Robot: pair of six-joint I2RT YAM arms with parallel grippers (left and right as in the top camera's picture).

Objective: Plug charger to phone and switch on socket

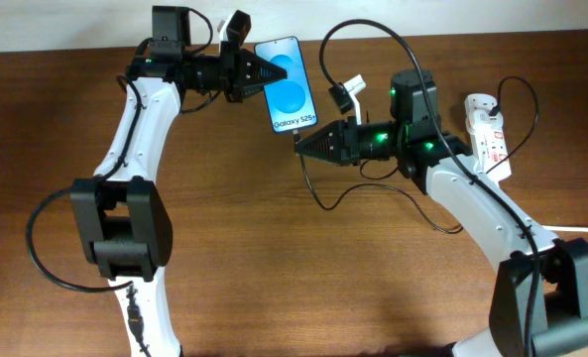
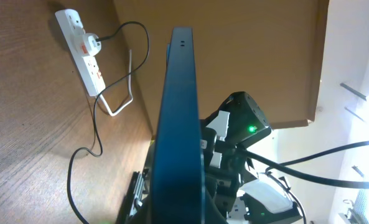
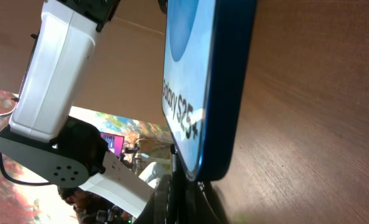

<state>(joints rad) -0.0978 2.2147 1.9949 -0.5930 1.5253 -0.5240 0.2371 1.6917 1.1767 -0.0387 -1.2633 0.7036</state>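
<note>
The phone (image 1: 286, 84) was up off the table (image 1: 274, 288), tilted, screen toward the overhead camera. My left pincer (image 1: 262, 75) was clamped on its left edge, and my left wrist view showed it edge-on, rising from between my fingers. Just below its bottom edge sat my right pincer (image 1: 303, 144), jaws drawn narrow on the connector end of the charger (image 1: 321, 206). The tip itself was hidden, so I couldn't tell whether it had entered the port. The cable trailed from there across the wood toward the socket (image 1: 487, 134), well apart at the right edge.

I judged I was at the plugging-in step. Next I needed a fine line-up of tip to port and a straight push, my left holding firm. The red switch came after.
</note>
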